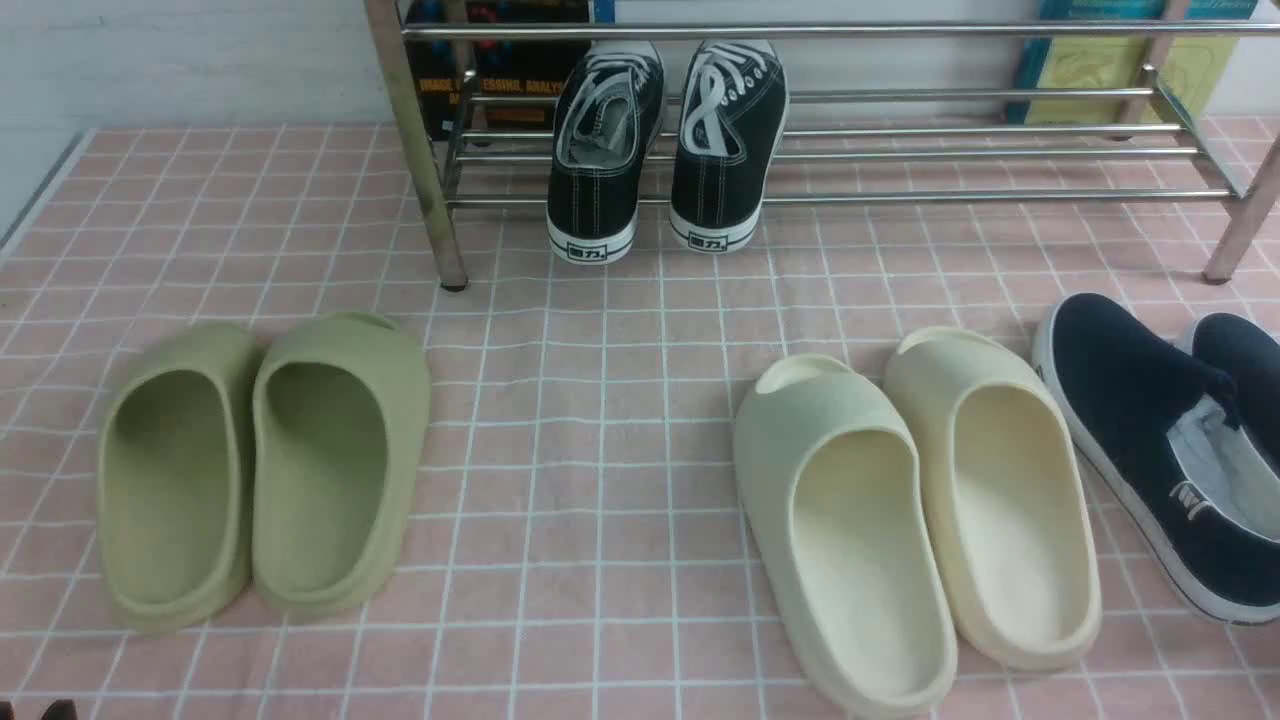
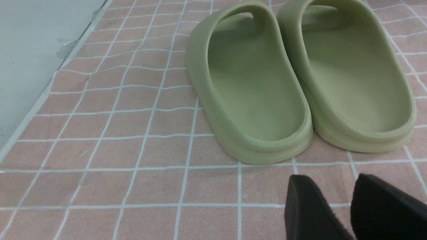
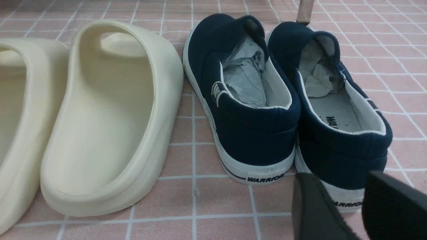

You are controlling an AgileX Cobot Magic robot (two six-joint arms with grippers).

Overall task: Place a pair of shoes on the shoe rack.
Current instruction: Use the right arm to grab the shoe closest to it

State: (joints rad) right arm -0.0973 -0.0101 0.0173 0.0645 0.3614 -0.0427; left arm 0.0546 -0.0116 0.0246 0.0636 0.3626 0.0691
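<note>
The pair of shoes, two navy slip-ons with white soles, stands on the pink checked cloth at the far right of the front view, one shoe [image 1: 1130, 420] beside the other [image 1: 1240, 370], which the frame edge cuts off. In the right wrist view both heels face me, the left shoe [image 3: 257, 133] and the right shoe [image 3: 347, 150]. My right gripper [image 3: 340, 180] is open just behind the right shoe's heel, holding nothing. The steel shoe rack [image 1: 900, 195] stands at the back. My left gripper [image 2: 332, 180] is open and empty, nearer me than the green slides [image 2: 253, 100].
Two black lace-up sneakers [image 1: 600, 150] sit on the rack's left half. Green slides [image 1: 260, 470] lie at front left and cream slides [image 1: 900, 520] at front right, right beside the navy pair. A rack leg [image 3: 305, 11] stands just beyond the navy toes.
</note>
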